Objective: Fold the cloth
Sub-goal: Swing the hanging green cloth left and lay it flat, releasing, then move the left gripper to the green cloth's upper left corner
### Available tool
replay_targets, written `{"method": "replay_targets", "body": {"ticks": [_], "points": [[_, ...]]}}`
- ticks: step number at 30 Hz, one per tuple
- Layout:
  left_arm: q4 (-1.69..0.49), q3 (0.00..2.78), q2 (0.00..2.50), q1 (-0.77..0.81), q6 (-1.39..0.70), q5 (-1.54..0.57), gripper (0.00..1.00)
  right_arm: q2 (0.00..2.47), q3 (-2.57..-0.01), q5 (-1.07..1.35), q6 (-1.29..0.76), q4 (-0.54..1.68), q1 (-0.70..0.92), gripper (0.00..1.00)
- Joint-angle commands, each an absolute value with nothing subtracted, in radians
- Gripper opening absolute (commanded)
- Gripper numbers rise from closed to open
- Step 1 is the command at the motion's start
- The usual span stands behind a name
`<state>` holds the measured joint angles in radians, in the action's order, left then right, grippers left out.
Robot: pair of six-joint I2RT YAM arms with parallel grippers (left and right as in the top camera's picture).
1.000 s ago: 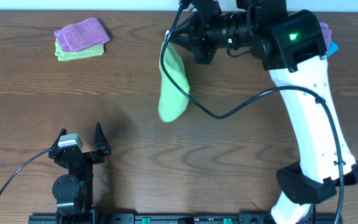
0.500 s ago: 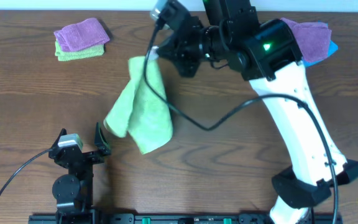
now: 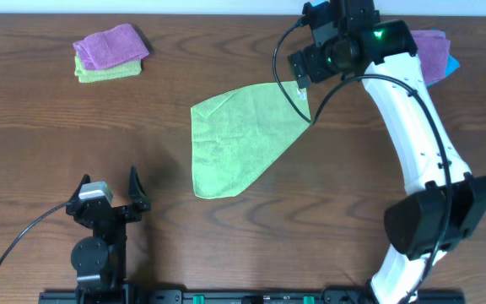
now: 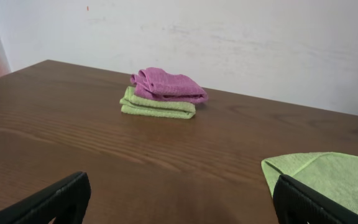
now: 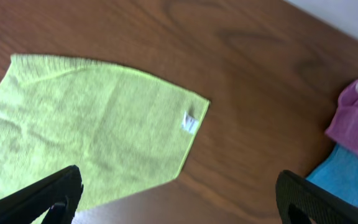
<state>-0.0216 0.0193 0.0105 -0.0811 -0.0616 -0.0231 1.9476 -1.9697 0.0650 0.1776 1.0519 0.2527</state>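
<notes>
Towels (image 3: 110,52) stacked upper left, well clear of the cloth (image 3: 234,139), now dropped flat mid-bench (image 3: 40,135); right jaws wide, left jaws wide.

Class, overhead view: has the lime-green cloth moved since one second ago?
Yes. The cloth, then bunched at the right gripper, now lies spread flat, reaching closer to the folded towel stack.

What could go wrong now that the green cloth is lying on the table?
The cloth lies lopsided, not as a neat square, so a fold may come out uneven. The right claw is open above the tag corner. If it pinched just the tag, the cloth might slip. The purple towel sits close beside that arm and could get bumped.
</notes>
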Motion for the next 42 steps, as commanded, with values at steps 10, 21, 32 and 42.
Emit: {"method": "replay_targets", "body": {"ticks": [10,21,32,42], "points": [[-0.075,0.005,0.004,-0.078,-0.048,-0.019,0.95,1.838,-1.979,0.049,0.154,1.125,0.266,0.99],[-0.075,0.005,0.004,-0.078,-0.048,-0.019,0.96,1.391,-1.831,0.049,0.152,1.256,0.275,0.99],[-0.074,0.005,0.004,-0.078,-0.123,-0.052,0.95,0.872,-1.328,0.252,0.024,1.364,0.276,0.99],[-0.041,0.006,0.004,-0.078,-0.665,-0.533,0.95,0.608,-1.295,0.461,-0.019,1.518,0.276,0.99]]}}
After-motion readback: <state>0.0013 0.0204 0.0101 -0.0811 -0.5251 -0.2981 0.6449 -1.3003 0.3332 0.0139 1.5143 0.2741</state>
